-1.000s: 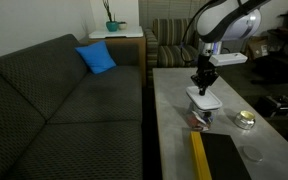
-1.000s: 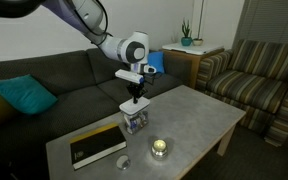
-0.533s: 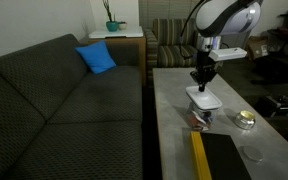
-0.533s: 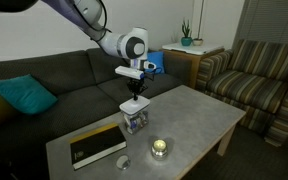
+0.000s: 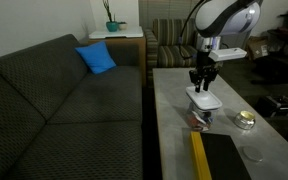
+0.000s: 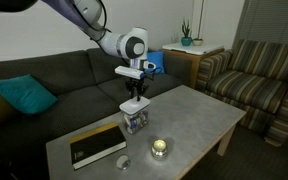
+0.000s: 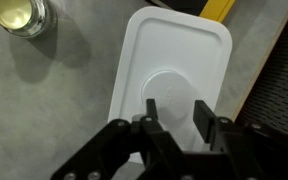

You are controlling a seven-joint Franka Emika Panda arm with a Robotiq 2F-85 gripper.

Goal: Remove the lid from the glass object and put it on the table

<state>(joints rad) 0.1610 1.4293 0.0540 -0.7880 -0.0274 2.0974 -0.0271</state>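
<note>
The white rounded-rectangular lid [image 7: 169,75] sits on the glass object [image 5: 202,113] near the edge of the grey table [image 5: 174,110]. It shows in both exterior views, lid [image 5: 203,99] and lid [image 6: 134,107] over the glass object [image 6: 135,122]. My gripper [image 7: 176,112] is open, its two black fingers hanging just above the near end of the lid, apart from it. In both exterior views the gripper [image 5: 203,85] hovers directly over the lid, also gripper [image 6: 135,98].
A small round yellowish-topped item [image 7: 20,15] stands beside the lid, also in an exterior view [image 5: 245,120]. A black and yellow panel [image 6: 96,146] lies on the table. A flat round silvery lid lies near the front. A sofa [image 5: 64,110] borders the table.
The gripper has lifted slightly above the lid and shifted a little; the lid and the glass object have not moved.
</note>
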